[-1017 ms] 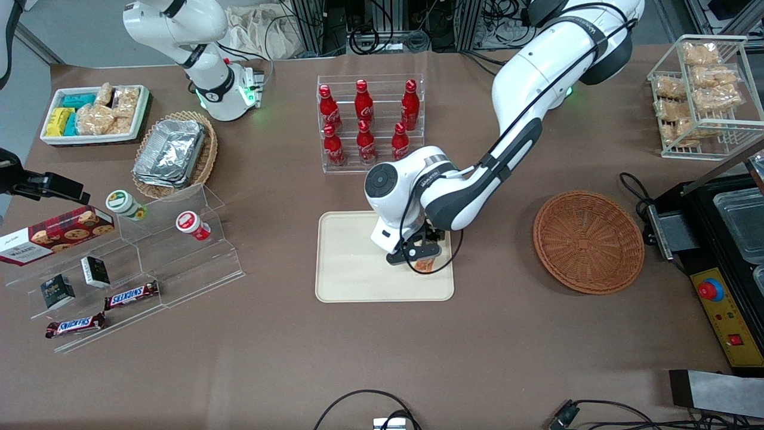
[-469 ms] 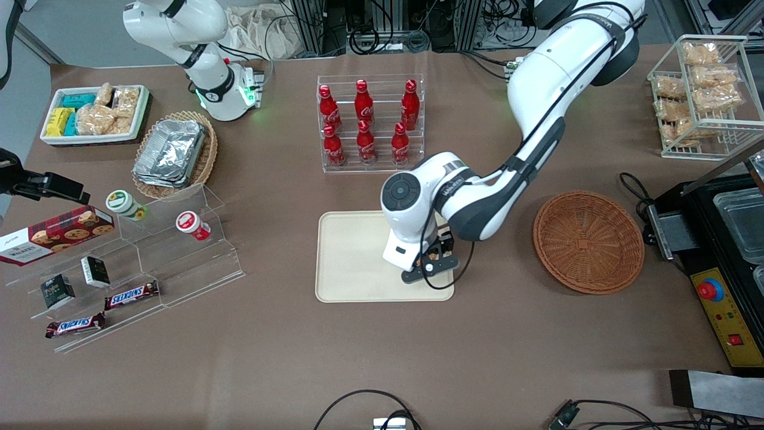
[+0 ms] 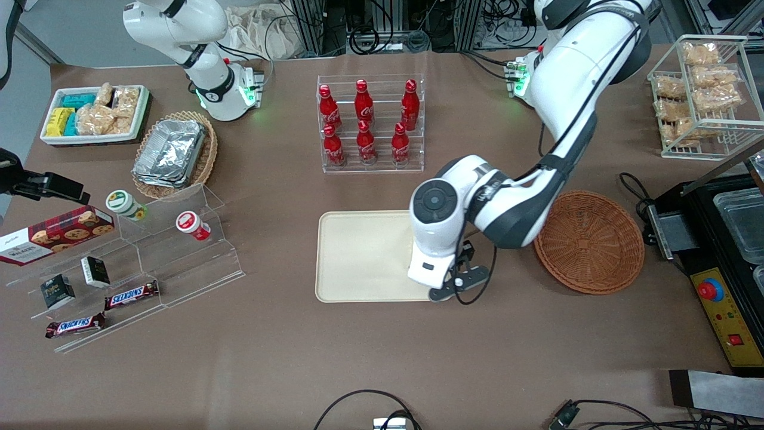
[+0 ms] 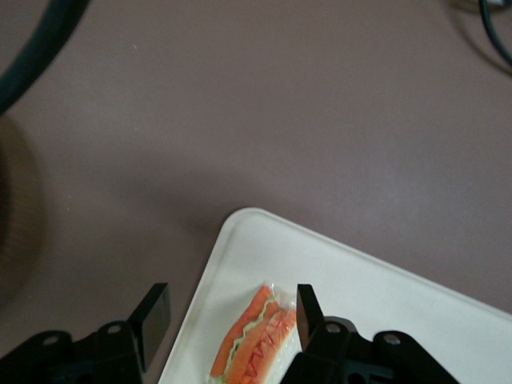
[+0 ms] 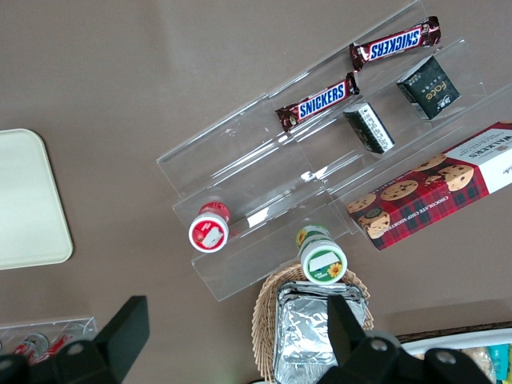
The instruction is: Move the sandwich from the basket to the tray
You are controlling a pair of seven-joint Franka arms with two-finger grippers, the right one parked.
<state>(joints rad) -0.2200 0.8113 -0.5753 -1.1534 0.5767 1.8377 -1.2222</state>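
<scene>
Gripper [image 4: 228,308] risen, apart, above sandwich [image 4: 254,336] on tray [image 3: 358,257].

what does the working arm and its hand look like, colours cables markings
The left arm has glossy white rounded shells with dark grey-black joint sections, a round grey cap with a dark centre on its wrist, small grey lettering nearby, and a green light at its base. Thin black cables run along it and loop below the wrist. The hand is matte black, with two flat fingers above the tray.

Even, bright overhead light; soft shadows under arm on table [image 3: 382,358]. Front view sharp. Left wrist view slightly soft; gripper [image 4: 232,316] fingers [image 4: 154,314] dark, spread, sandwich [image 4: 256,336] between them reasonably clear.
</scene>
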